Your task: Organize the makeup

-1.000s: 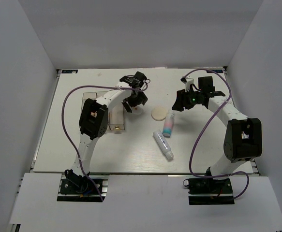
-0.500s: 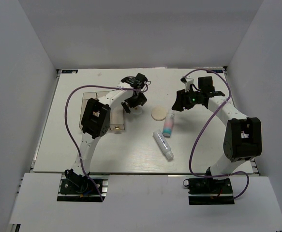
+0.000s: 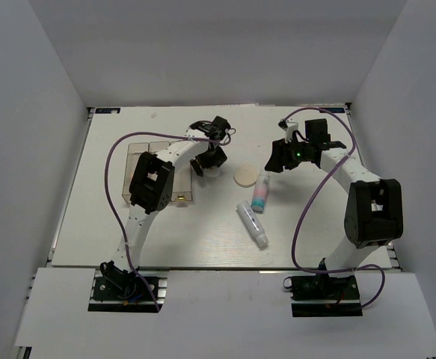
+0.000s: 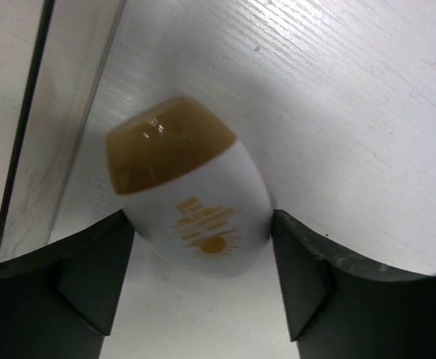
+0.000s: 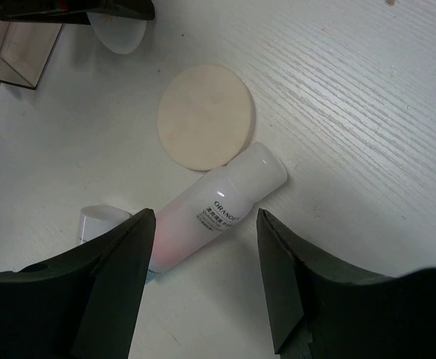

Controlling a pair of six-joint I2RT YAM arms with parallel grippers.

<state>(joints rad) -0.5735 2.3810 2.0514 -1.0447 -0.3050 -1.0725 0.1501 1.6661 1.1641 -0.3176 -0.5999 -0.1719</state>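
Nearest me, a white tube (image 3: pixel 253 225) lies on the table (image 3: pixel 128 239). My right gripper (image 5: pixel 204 213), jaws spread, hangs over the pink tube (image 5: pixel 225 198) beside the round puff (image 5: pixel 206 116). Farther left, my left gripper (image 4: pixel 199 224) straddles the brown-capped bottle (image 4: pixel 195 202); I can't tell if it grips.

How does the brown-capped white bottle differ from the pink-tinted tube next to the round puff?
The bottle is squat and egg-shaped; the tube is long and slim. The bottle's cap is brown, the tube's white. The bottle sits between the fingers of the left hand; the tube lies under the right hand, cap end by the puff. Both carry print on pale bodies.
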